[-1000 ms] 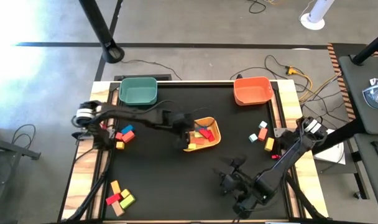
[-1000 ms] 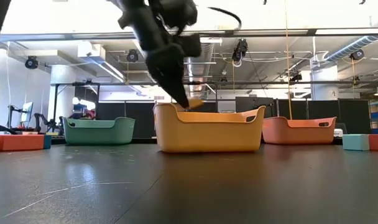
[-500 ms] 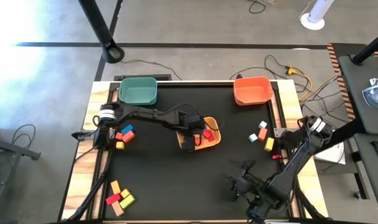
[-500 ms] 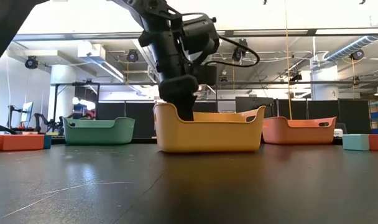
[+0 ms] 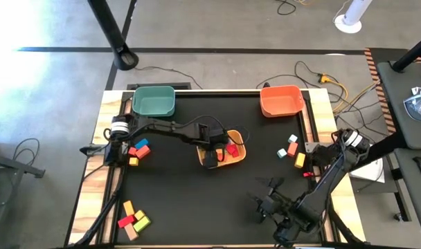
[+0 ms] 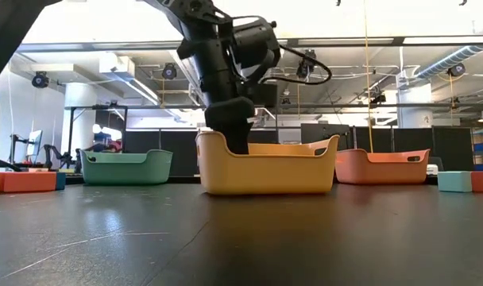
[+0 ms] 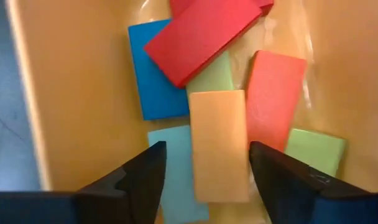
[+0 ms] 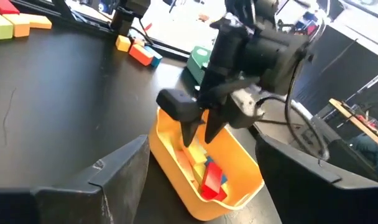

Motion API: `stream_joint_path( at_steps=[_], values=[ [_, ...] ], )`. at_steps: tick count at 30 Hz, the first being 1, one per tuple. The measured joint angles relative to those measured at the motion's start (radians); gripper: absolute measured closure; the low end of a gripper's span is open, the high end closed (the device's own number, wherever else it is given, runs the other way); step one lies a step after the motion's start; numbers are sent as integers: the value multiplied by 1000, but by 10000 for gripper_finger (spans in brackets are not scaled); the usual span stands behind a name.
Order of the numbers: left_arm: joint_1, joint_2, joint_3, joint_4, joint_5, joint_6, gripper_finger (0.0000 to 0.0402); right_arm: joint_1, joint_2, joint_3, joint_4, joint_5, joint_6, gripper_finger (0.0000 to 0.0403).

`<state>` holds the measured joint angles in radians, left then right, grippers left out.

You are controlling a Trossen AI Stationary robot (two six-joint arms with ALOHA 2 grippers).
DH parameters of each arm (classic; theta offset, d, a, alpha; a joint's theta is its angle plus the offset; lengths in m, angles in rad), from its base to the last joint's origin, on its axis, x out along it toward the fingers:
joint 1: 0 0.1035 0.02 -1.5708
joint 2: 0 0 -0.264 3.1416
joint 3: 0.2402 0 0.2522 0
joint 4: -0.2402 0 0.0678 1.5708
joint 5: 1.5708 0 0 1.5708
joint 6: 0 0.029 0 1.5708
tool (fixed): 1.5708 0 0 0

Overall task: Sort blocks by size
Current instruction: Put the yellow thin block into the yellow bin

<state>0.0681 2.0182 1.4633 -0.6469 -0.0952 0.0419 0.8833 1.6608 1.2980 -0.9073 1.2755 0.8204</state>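
Observation:
The yellow bin [image 5: 233,155] stands at the table's middle with several blocks in it: red [image 7: 204,37], blue [image 7: 152,74], orange [image 7: 218,143], coral [image 7: 276,99], light green [image 7: 313,152]. My left gripper [image 7: 207,147] reaches down into this bin [image 6: 265,163] and is open. Its fingers stand on either side of the orange block, which lies flat on the other blocks. My right gripper [image 5: 264,197] hovers open over the near right of the table, facing the bin [image 8: 204,180].
A green bin [image 5: 154,101] stands at the far left and an orange bin [image 5: 281,100] at the far right. Loose blocks lie at the left edge [image 5: 138,151], the near left corner [image 5: 133,218] and the right edge [image 5: 293,149].
My left gripper has come down from above the yellow bin's rim into the bin, and it has kept still for the last half second. A second ago a small orange-yellow piece showed at its fingertips. My right gripper has shifted a little toward the table's near right.

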Motion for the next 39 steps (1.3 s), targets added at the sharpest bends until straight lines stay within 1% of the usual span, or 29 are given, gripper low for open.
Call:
stream_joint_path(
  at_steps=[3,7,10,13,16,21,25,28,34,39],
  values=[
    [-20,-26,38,-55,5,-17,164,0,0,0,0,9,-8,117],
    [-75,-96,116,-153,7,-73,156,-11,0,0,-1,27,-59,113],
    [-148,-165,159,-254,8,-143,156,-31,0,0,-1,36,-107,110],
    [-246,-241,160,-336,13,-261,157,-57,-1,0,-2,35,-161,106],
    [-352,-307,122,-349,16,-381,157,-88,-1,0,-2,35,-200,101],
    [-525,-365,40,-357,17,-596,157,-146,-1,0,-2,29,-203,92],
    [-663,-383,-25,-373,18,-831,157,-179,-1,-7,-1,-26,-202,89],
    [-750,-383,-72,-374,33,-1005,158,-188,-1,-9,1,-44,-200,94],
    [-860,-387,-192,-394,69,-1277,158,-190,-1,-10,9,-49,-167,107],
    [-885,-419,-333,-400,199,-1432,158,-190,-1,-10,19,-54,-150,109]
  ],
)
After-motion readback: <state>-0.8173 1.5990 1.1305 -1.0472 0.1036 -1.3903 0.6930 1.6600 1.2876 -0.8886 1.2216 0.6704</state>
